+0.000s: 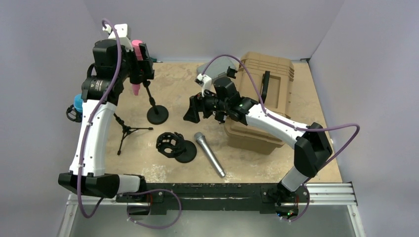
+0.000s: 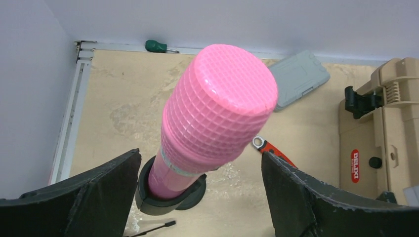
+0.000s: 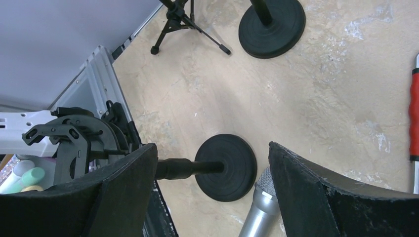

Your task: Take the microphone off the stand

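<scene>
A pink microphone (image 1: 136, 64) sits head-up in the black clip (image 2: 170, 195) of a stand with a round base (image 1: 157, 114) at the back left. My left gripper (image 1: 141, 61) is open. Its jaws stand wide on either side of the microphone's head (image 2: 217, 108) without touching it. My right gripper (image 1: 191, 111) is open and empty over the middle of the table. In the right wrist view it (image 3: 212, 146) hangs above a second stand's round base (image 3: 226, 168) and a silver microphone (image 3: 259, 207) lying on the table.
The second stand carries an empty shock mount (image 1: 170, 143). The silver microphone (image 1: 210, 154) lies beside it. A tan case (image 1: 267, 98) stands at the right, a grey box (image 2: 299, 79) to the left of its back end. A small tripod (image 1: 126, 131), red wrench (image 2: 272, 150) and green screwdriver (image 2: 158, 47) lie about.
</scene>
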